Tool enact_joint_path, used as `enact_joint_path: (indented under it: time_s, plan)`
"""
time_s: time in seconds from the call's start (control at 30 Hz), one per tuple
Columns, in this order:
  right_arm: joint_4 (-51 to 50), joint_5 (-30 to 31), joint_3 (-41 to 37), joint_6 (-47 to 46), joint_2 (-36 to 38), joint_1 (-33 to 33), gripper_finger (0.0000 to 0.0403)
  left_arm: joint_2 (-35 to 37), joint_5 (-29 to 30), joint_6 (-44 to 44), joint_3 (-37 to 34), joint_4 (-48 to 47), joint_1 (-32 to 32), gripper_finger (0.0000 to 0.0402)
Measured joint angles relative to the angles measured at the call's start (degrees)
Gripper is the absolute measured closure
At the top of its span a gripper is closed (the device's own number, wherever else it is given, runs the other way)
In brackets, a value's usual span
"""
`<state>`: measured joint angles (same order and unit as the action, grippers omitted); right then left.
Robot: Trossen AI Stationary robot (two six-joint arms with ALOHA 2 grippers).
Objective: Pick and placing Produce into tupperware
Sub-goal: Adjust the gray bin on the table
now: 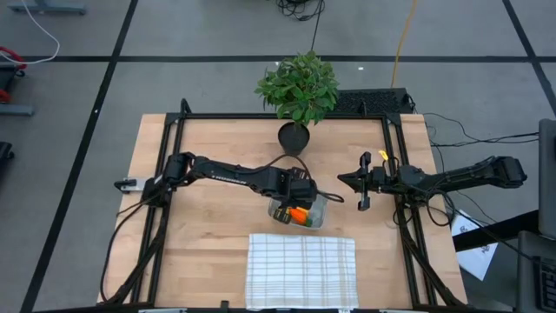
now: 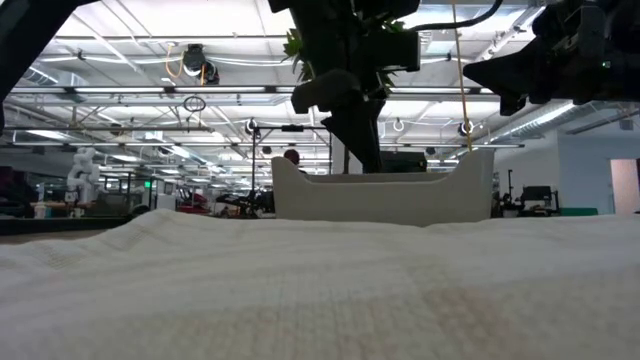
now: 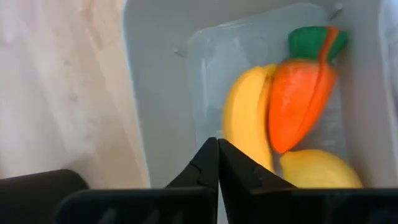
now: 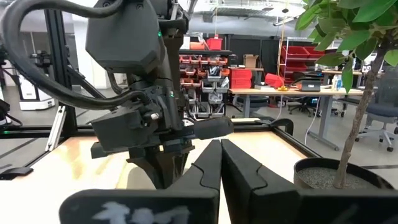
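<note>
1. Left gripper over the clear container, near table centre; fingers pressed together, tips touching, grasping nothing.
2. Inside the container: banana, carrot with green top, lemon. Banana and carrot side by side, touching; lemon against both at their lower ends.
3. Only the carrot clearly seen from above; the rest hidden under the left arm.
4. Right gripper raised above the table, to the right of the container, well apart from it; fingers clenched, empty.
5. Checked cloth at the front edge, just in front of the container.
6. Potted plant at the back edge.
</note>
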<state>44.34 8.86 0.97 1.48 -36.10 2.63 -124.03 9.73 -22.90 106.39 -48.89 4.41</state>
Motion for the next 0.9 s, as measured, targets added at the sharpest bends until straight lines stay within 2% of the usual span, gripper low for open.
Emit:
enact_joint_path:
  time_s: [0.13,0.3,0.63,0.9]
  plan:
    - [-0.04,0.0,0.02,0.04,0.0,0.0,0.0403,0.43,3.8,-0.77,0.0,1.67,-0.72,0.0399]
    - [-0.5,0.0,0.01,0.0,-0.04,0.0,0.0403,2.04,5.32,-1.0,0.02,3.09,-3.49,0.0401]
    - [-1.17,-0.1,0.02,-0.04,-0.62,0.0,0.0403,3.96,4.57,2.21,-2.15,1.93,-9.12,0.0401]
    - [-0.96,-0.11,0.02,-0.4,-0.74,0.0,0.0403,3.96,3.66,3.93,-6.7,1.43,-9.65,0.0401]
